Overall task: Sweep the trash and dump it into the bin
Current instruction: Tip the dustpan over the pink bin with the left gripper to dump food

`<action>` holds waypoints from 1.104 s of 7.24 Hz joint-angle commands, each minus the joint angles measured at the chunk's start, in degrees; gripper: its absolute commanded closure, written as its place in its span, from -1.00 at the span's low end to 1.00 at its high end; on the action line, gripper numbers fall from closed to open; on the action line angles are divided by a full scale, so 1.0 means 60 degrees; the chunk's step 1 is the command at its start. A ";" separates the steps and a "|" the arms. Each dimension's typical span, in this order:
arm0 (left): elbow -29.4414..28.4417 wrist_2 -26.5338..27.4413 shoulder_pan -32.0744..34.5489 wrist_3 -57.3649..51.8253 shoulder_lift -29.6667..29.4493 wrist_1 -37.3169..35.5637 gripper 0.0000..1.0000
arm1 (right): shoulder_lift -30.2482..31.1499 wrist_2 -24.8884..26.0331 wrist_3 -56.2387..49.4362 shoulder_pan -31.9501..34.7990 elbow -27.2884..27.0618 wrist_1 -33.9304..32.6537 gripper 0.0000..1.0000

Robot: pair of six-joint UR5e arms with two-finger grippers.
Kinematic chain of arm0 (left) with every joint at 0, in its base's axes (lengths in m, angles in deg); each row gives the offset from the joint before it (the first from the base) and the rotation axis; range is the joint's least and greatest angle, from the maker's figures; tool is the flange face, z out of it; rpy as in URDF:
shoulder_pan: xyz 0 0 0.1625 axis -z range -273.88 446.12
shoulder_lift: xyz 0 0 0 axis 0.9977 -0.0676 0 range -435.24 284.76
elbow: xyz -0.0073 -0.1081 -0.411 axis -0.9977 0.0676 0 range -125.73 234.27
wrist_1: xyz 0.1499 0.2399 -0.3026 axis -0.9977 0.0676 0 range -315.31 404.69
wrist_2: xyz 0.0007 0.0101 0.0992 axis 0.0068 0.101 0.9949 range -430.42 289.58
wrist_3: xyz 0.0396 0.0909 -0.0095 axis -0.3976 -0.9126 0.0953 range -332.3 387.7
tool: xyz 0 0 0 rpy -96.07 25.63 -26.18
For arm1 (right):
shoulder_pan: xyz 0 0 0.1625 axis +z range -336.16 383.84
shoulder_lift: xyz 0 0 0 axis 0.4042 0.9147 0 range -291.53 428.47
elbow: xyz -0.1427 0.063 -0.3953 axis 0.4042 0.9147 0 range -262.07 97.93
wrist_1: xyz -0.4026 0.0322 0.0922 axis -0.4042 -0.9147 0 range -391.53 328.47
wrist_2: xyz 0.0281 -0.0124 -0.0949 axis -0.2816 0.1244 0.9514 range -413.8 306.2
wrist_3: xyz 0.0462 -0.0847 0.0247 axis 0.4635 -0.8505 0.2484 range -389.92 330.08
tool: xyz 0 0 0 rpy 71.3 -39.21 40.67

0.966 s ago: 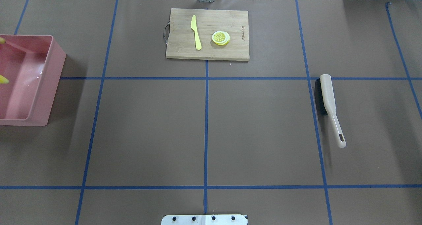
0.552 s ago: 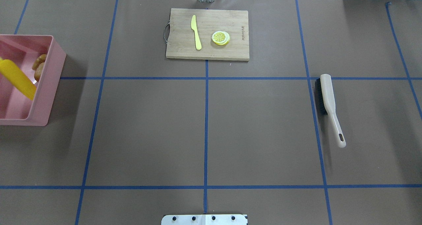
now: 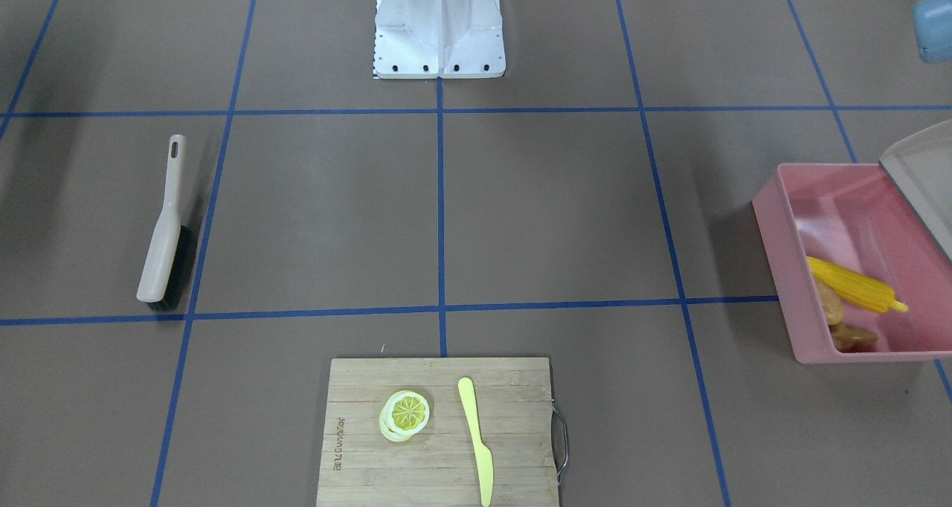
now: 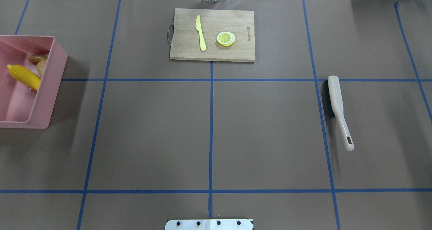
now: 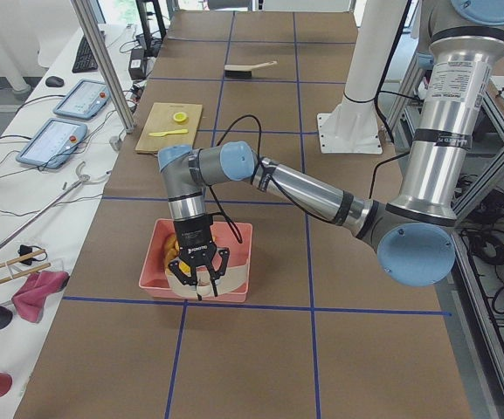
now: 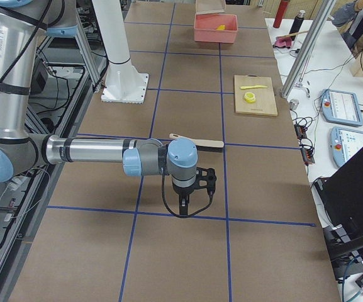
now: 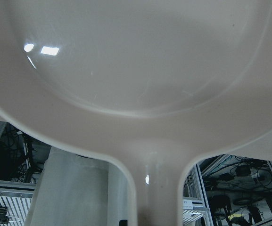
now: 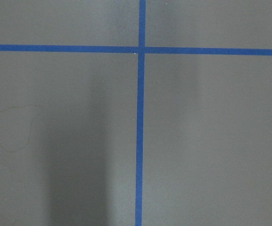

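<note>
The pink bin (image 4: 50, 88) stands at the table's left edge. In it lie the yellow corn cob (image 4: 23, 77), the brown potato (image 4: 41, 67) and the tan ginger root (image 4: 37, 58), together at the far end by one wall. The front view shows them too: corn (image 3: 851, 284), potato (image 3: 827, 302), ginger (image 3: 854, 337). My left gripper (image 5: 197, 278) hangs over the bin (image 5: 234, 288) with the beige dustpan (image 3: 918, 172). The dustpan (image 7: 136, 70) fills the left wrist view. My right gripper (image 6: 187, 195) hovers over bare table. The left is partly open, closed on the dustpan; the right is wide open.
A beige hand brush (image 4: 337, 105) lies on the table's right side. A wooden cutting board (image 4: 243, 48) at the far middle carries a pale yellow knife (image 4: 200, 32) and lemon slices (image 4: 225, 38). The robot's base plate (image 4: 209, 224) is at the near edge.
The corn cob, potato and ginger have dropped into the bin. The corn slid across it and now rests still by the far end. My left gripper rose a little and turned with the dustpan; nothing else moved.
</note>
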 commanded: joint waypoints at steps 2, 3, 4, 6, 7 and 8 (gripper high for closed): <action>0.0620 0.0014 0.0138 -0.0027 0.0162 0.0066 1.00 | 0.0012 0.0000 0.0012 0.0000 0.0001 0.0000 -1.00; 0.0956 0.0043 0.0168 -0.0027 0.0381 0.0444 1.00 | 0.0012 0.0000 0.0027 0.0000 -0.0014 0.0000 -1.00; 0.1148 0.0043 0.0270 -0.0041 0.0412 0.0491 1.00 | 0.0012 0.0000 0.0012 0.0000 -0.0014 0.0000 -1.00; 0.1500 0.0014 0.0956 -0.0172 0.0383 0.0666 1.00 | 0.0012 0.0000 0.0027 0.0000 -0.0014 0.0000 -1.00; 0.1617 -0.0059 0.1278 -0.0217 0.0296 0.0972 1.00 | 0.0012 0.0000 0.0041 0.0014 -0.0028 0.0000 -1.00; 0.1894 -0.0567 0.1441 -0.0304 0.0266 0.0989 1.00 | 0.0027 0.0000 0.0056 0.0000 -0.0028 0.0000 -1.00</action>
